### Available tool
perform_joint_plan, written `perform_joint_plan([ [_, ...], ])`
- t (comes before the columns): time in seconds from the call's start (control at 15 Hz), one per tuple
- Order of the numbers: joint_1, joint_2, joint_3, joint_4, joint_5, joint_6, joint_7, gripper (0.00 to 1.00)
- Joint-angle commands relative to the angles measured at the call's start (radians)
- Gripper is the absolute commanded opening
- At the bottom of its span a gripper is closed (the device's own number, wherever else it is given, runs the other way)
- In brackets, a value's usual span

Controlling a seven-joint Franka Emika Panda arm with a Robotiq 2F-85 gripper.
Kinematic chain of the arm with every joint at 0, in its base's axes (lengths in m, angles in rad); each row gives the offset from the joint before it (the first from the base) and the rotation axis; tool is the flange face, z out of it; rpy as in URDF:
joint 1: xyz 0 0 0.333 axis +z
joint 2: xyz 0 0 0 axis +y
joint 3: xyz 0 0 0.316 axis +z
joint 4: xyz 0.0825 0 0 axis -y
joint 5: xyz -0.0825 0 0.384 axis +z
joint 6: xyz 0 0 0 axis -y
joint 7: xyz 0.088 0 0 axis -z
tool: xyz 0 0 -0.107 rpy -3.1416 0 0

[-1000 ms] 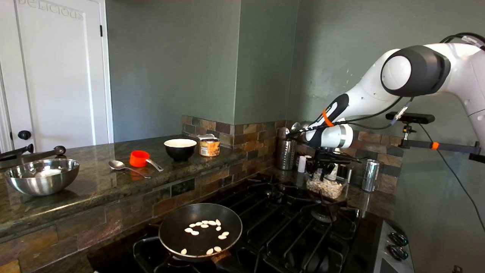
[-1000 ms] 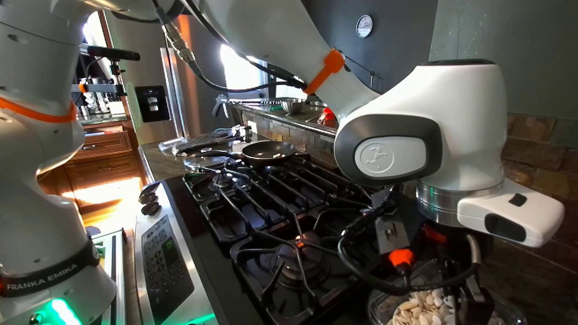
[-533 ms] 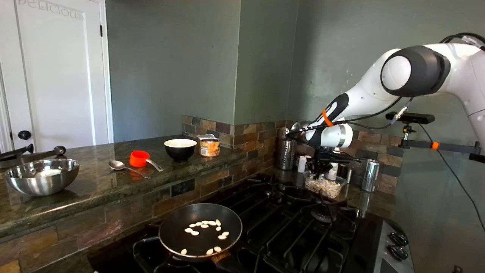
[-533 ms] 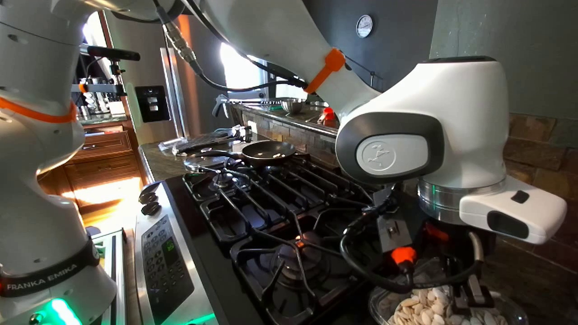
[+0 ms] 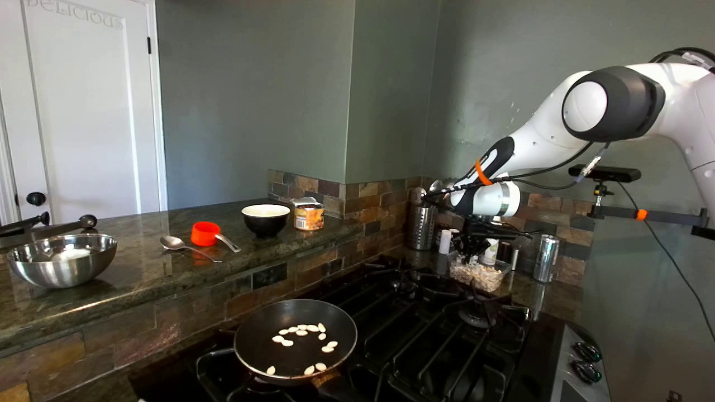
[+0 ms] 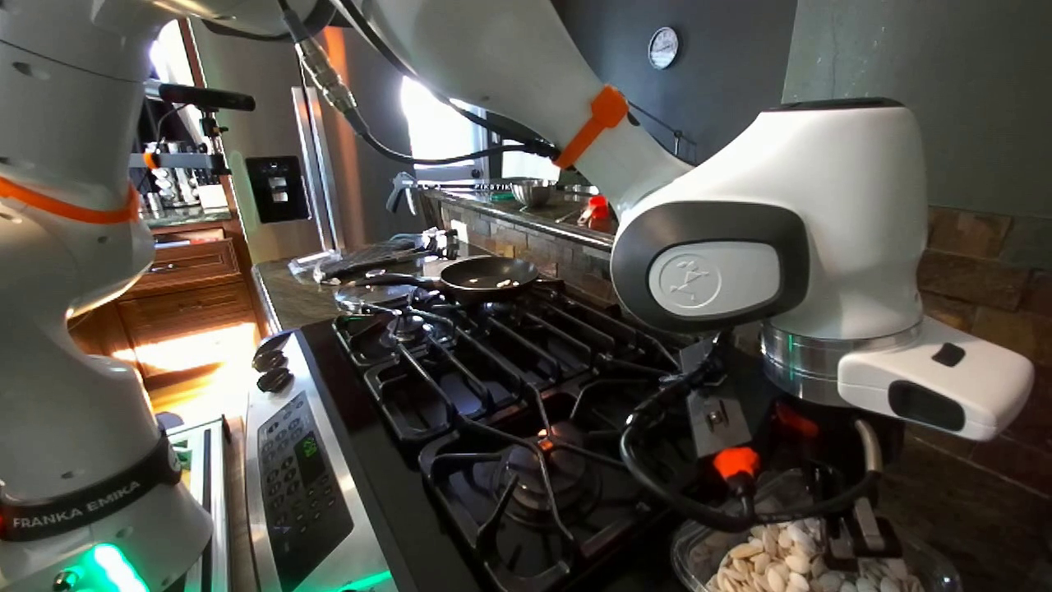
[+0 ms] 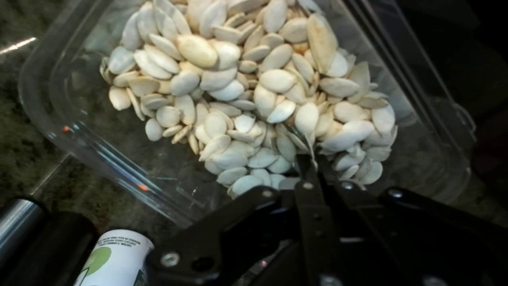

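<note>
Cream-coloured pumpkin seeds point(image 7: 222, 99) lie heaped in a clear plastic container point(image 7: 420, 71), which stands on the counter beside the stove. My black gripper point(image 7: 314, 161) reaches down into the heap from the bottom of the wrist view. Its fingers are together, with the thin pale edges of one or more seeds pinched between the tips; how many, I cannot tell. In both exterior views the gripper point(image 5: 471, 255) is low over the container, its lower part against the seeds. A dark frying pan point(image 5: 301, 357) on the stove has several seeds scattered in it.
Black stove grates point(image 5: 424, 335) lie between container and pan. Around the container stand a white bottle point(image 7: 119, 254), a silver canister point(image 5: 546, 258) and a utensil holder point(image 5: 422, 228). The raised ledge bears a red measuring cup point(image 5: 205, 233), black bowl point(image 5: 266, 222) and steel bowl point(image 5: 61, 265).
The jaws have come together among the seeds over the last second. The wrist has shifted very slightly sideways. Pan, container and the things on the ledge have stayed put.
</note>
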Motion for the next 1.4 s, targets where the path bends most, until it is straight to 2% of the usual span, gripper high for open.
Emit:
perform_joint_plan([
  [0.0,-0.022,-0.04,0.017,-0.028,0.017,-0.01,-0.033,0.01],
  [0.33,-0.031,-0.088,0.018,-0.05,0.015,-0.039,-0.074,0.01],
  [0.8,-0.027,-0.208,0.02,-0.092,0.022,-0.187,-0.193,0.01],
  [1.33,0.063,-0.401,0.023,-0.158,-0.04,-0.261,-0.308,0.01],
])
